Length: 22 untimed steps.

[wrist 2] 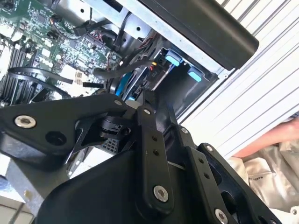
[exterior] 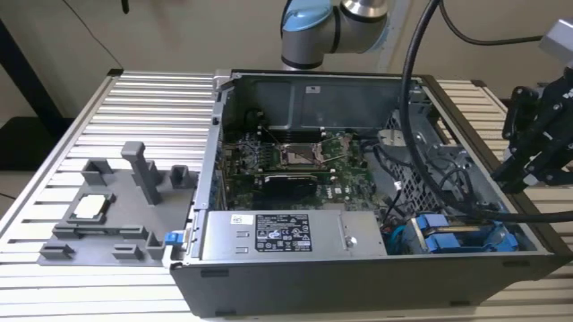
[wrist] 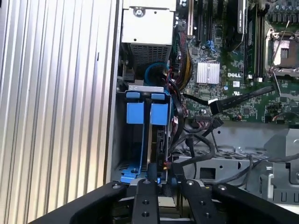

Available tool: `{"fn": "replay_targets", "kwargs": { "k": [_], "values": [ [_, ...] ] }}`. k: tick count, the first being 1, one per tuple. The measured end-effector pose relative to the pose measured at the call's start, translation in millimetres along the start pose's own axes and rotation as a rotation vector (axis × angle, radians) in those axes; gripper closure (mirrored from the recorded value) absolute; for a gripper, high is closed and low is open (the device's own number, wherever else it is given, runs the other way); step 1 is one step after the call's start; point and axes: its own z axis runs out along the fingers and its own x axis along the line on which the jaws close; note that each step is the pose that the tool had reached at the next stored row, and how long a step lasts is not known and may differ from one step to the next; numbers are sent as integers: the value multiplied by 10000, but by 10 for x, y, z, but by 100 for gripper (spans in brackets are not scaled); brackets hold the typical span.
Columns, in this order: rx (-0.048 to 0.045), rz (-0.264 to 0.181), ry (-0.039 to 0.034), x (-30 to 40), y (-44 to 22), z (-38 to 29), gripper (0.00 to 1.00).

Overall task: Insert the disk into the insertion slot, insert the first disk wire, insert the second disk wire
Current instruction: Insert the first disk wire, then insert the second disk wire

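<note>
In the first wrist view the black end effector sits close above the drive bay in one corner of the open black computer case; it is slightly open. Just past it, the silver-grey disk in its bright blue plastic frame stands on edge inside that bay. Farther on lie tangled black cables, the grey labelled power supply box and the green motherboard, with the ribbed metal bench under the case.
</note>
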Motion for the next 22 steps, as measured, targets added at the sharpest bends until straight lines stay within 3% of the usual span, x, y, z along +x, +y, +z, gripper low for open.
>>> {"fn": "replay_targets", "kwargs": {
  "k": [5,8,20,22],
  "values": [
    [0,0,0,-5,1,-3,73],
    [0,0,-3,-50,-2,-1,73],
    [0,1,-4,-434,-8,8,73],
    [9,-1,-3,-463,29,13,73]
  ]
}}
